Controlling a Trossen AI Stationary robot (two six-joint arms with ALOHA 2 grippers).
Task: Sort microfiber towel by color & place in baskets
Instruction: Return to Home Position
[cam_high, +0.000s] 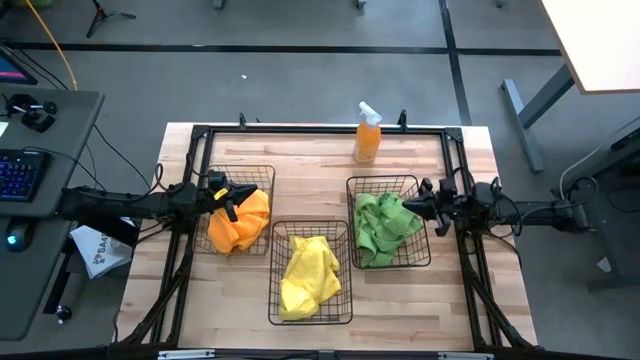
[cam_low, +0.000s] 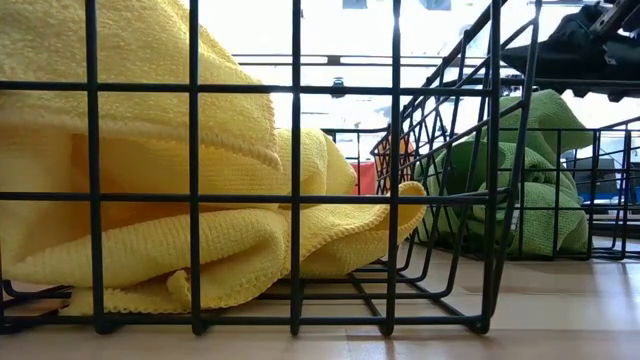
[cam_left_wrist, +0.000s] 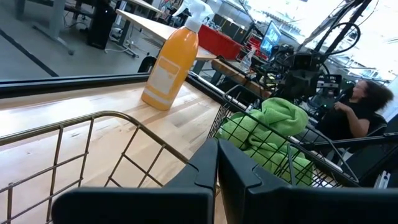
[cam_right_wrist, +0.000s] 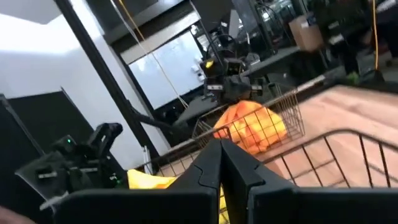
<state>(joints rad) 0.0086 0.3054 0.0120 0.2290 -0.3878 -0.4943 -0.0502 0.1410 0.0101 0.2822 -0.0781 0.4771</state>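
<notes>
Pale wooden table (cam_high: 420, 300), seen from above: orange towels (cam_high: 240, 228) fill the left basket (cam_high: 262, 168), yellow towels (cam_high: 308, 275) the middle basket (cam_high: 272, 300) and green towels (cam_high: 385, 225) the right basket (cam_high: 350, 185). The left gripper (cam_high: 228, 203) hangs over the orange heap, and the right gripper (cam_high: 424, 205) is at the right basket's outer rim.

Table-level view: the green pile rises above its rim.

Left wrist view: fingers (cam_left_wrist: 186, 186) pressed together, empty.

Right wrist view: fingers (cam_right_wrist: 249, 180) likewise closed on nothing.

The likely risk is that either arm, withdrawing low, hooks a wire rim or a fuzzy fold. That would drag a basket or pull cloth out.

Yellow towel (cam_low: 150, 230) beyond left edge.
</notes>
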